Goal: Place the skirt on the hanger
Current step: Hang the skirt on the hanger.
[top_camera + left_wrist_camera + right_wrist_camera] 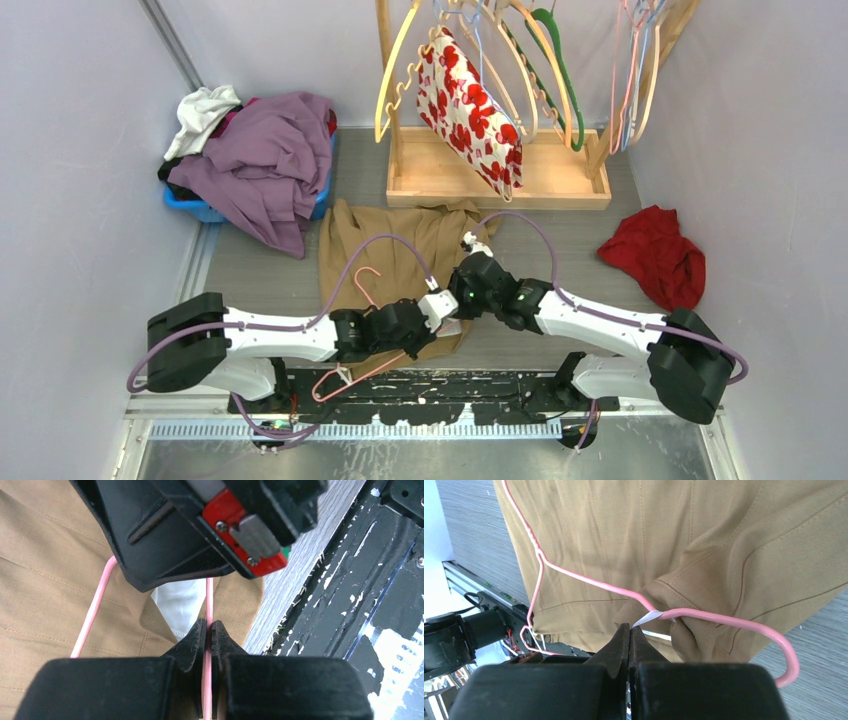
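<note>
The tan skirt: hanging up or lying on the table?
Lying down: the skirt is spread across the table, with the pink hanger lying across it.

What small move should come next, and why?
Probably open the right gripper, which seems to pinch the skirt's white strap, as the strap is already over one end of the pink hanger. The left gripper is shut on its wire, most of which lies on top of the fabric.

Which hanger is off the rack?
The pink hanger: it lies on the tan skirt, pinched in the left tool. The other hangers all hang on the wooden rack at the back.
</note>
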